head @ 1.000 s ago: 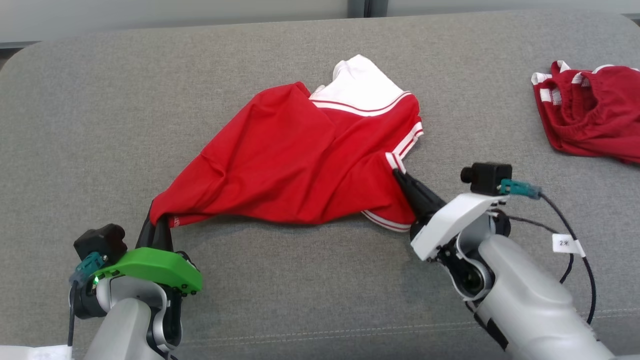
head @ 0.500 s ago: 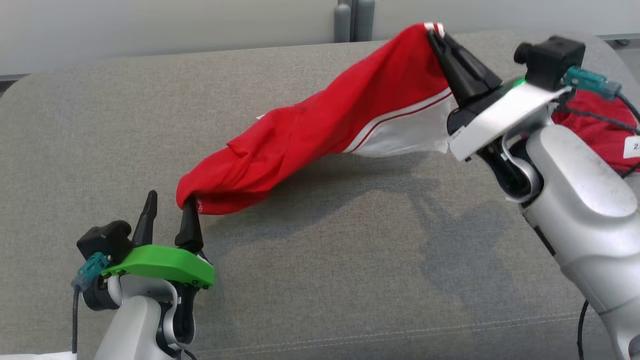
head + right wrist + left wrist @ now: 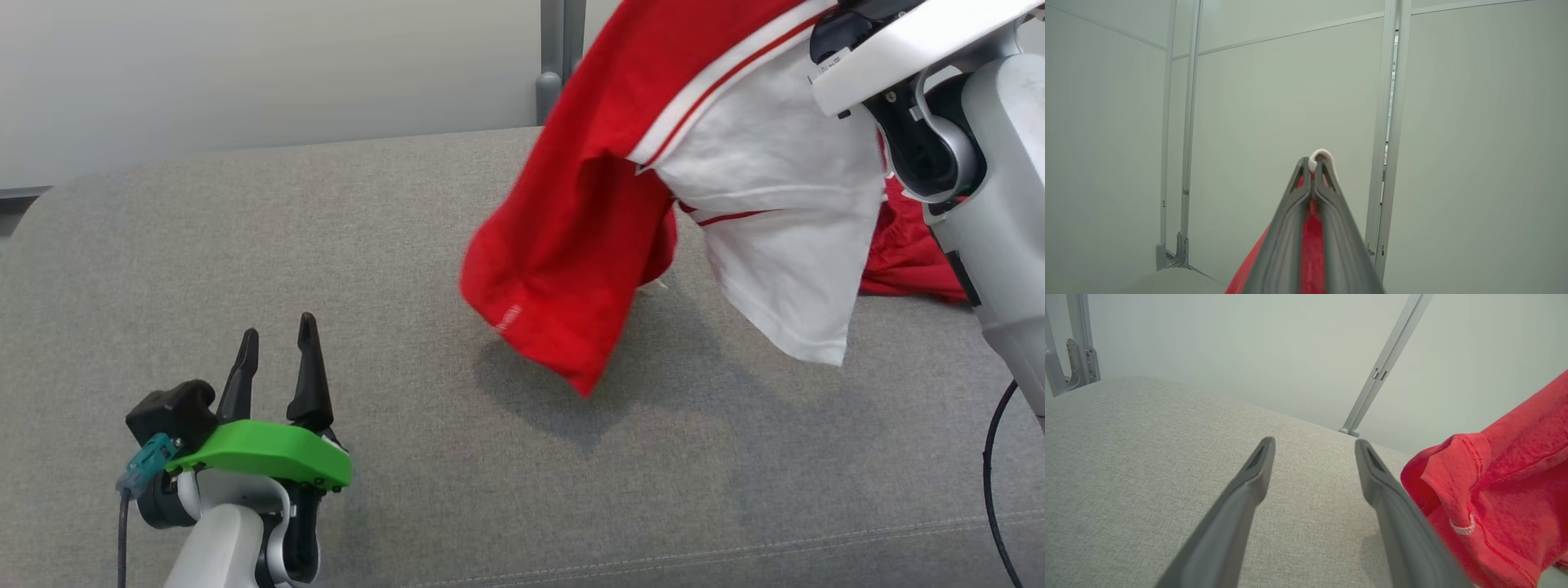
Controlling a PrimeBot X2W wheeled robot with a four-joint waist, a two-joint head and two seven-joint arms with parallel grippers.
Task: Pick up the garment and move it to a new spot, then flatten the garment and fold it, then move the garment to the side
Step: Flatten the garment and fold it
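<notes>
Our left pincer stood wide & empty, below-left of the garment, prob. out of the way so one arm could carry. We saw the garment hang above the surface, seemingly off it, from the right pincer, clamped on its white trim. Beyond the garment: another red piece.

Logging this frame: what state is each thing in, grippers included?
right gripper: jaws shut on the garment
garment: lifted, hanging crumpled in the air
left gripper: jaws open, empty
second red garment: lying bunched on the cushion
</notes>
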